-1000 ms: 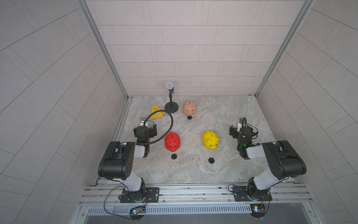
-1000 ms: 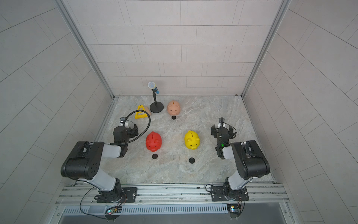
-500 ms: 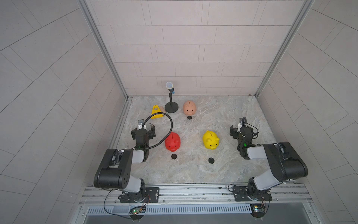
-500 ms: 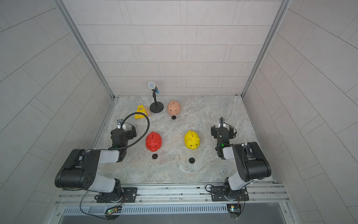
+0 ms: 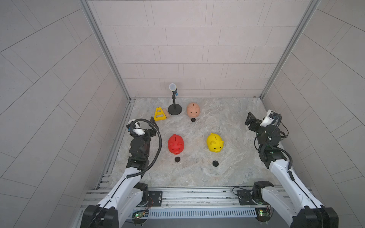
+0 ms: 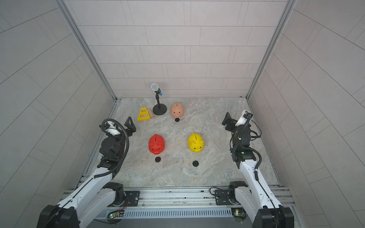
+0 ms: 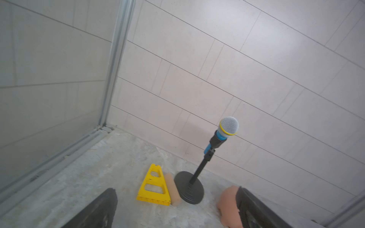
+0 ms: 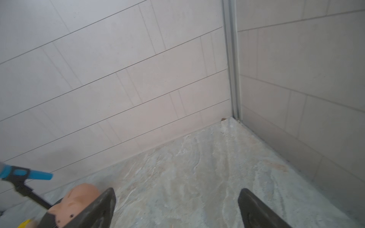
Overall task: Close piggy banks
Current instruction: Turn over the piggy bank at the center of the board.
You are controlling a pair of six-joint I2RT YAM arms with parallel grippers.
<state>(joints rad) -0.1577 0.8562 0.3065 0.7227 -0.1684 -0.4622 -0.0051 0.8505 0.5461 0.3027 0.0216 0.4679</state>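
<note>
Three piggy banks stand upright on the marble floor in both top views: red [image 5: 175,144] [image 6: 156,144], yellow [image 5: 214,142] [image 6: 195,142] and peach-pink [image 5: 193,109] [image 6: 177,110]. A small black plug lies in front of each snout, by the red [image 5: 177,159], the yellow [image 5: 215,163] and the peach [image 5: 193,119]. My left gripper [image 5: 153,126] [image 7: 175,189] hovers open to the left of the red pig and holds nothing. Open and empty too, my right gripper [image 5: 249,122] [image 8: 177,190] hangs to the right of the yellow pig. Part of the peach pig [image 7: 227,203] [image 8: 79,195] shows in both wrist views.
A microphone on a black round stand [image 5: 174,109] [image 7: 229,126] stands at the back, left of the peach pig. A yellow triangular frame [image 5: 159,114] [image 7: 154,186] and a beige roll [image 7: 172,189] lie beside its base. Tiled walls close in three sides.
Both arms' rear links have swung back toward the near rail. The grippers have shifted and tilted, both open. Pigs and plugs have not moved.
</note>
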